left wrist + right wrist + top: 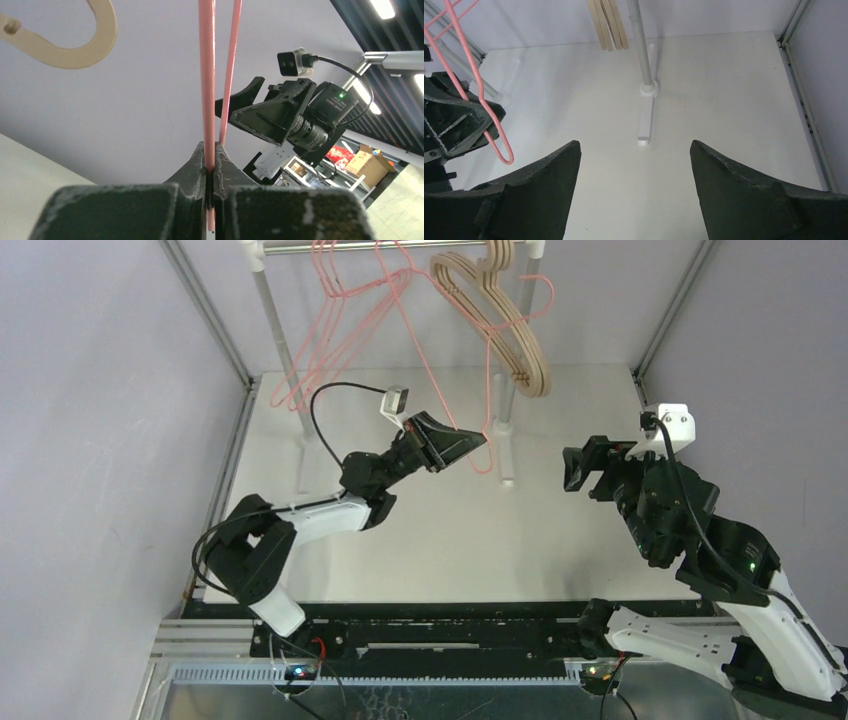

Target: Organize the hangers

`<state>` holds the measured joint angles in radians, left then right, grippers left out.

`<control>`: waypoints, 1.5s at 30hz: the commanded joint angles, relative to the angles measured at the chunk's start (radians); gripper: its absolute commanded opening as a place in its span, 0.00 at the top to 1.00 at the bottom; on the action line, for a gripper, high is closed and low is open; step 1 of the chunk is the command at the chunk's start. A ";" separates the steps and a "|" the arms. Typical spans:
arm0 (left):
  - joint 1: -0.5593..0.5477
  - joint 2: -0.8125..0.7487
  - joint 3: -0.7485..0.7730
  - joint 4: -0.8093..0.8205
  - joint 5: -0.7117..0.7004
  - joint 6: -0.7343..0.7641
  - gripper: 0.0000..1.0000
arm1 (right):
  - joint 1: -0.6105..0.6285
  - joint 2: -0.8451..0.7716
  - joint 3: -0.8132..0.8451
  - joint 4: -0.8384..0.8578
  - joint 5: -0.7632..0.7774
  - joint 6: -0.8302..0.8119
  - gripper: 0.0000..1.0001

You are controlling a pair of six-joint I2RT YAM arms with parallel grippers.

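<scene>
Pink hangers (322, 335): a bunch of thin wire ones hangs at the left end of the rail (290, 248).
Left gripper (210, 155): below the middle of the rail, fingers pinched tight on one pink wire.
Held hanger (206, 75): its lower corner sticks out just past the fingers, and its wires run up towards the rail. Its hook is off the rail, pointing right in front of the wooden hangers.
Wooden hangers (610, 22): thick beige ones, bunched at the right end of the rail.
Right gripper (634, 150): well right of the rail's post, jaws spread wide, holding nothing.
Step in hand: as I read it, the pink hanger, off the rail, is being passed to the right gripper.
Next move: it likely calls for the right gripper taking hold of the hanger and the left one letting go without snagging the wood.
Writing: none I can read, no brand or label on arms, cameras or hangers.
</scene>
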<state>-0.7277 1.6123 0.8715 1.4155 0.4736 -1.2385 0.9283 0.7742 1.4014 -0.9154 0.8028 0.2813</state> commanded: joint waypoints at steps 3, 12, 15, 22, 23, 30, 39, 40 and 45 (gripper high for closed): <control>0.005 0.058 0.035 0.044 -0.040 -0.061 1.00 | -0.015 -0.025 0.016 0.040 0.004 -0.038 0.12; -0.017 0.076 0.001 0.053 -0.077 -0.060 1.00 | -0.048 -0.038 -0.002 0.024 -0.010 -0.030 0.11; -0.016 0.093 0.006 0.064 -0.085 -0.077 1.00 | -0.050 -0.039 -0.002 0.021 -0.021 -0.025 0.12; -0.016 0.059 -0.014 0.067 -0.080 -0.067 1.00 | -0.051 -0.010 -0.032 0.064 -0.177 -0.031 0.12; -0.016 0.050 -0.018 0.066 -0.076 -0.064 1.00 | -0.052 -0.006 -0.049 0.091 -0.207 -0.031 0.12; -0.020 -0.003 -0.064 0.066 -0.070 -0.055 1.00 | -0.085 0.086 -0.106 0.374 -0.501 -0.047 0.15; -0.027 -0.060 -0.091 0.066 -0.050 -0.055 1.00 | -0.144 0.198 -0.139 0.547 -0.629 -0.021 0.20; -0.028 -0.064 -0.093 0.066 -0.049 -0.055 1.00 | -0.148 0.204 -0.142 0.559 -0.634 -0.019 0.21; -0.032 -0.087 -0.113 0.066 -0.049 -0.048 1.00 | -0.172 0.217 -0.166 0.630 -0.674 -0.013 0.27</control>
<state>-0.7517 1.5829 0.7723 1.4284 0.4061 -1.3022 0.7746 0.9970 1.2388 -0.4252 0.1898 0.2527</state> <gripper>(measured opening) 0.033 0.755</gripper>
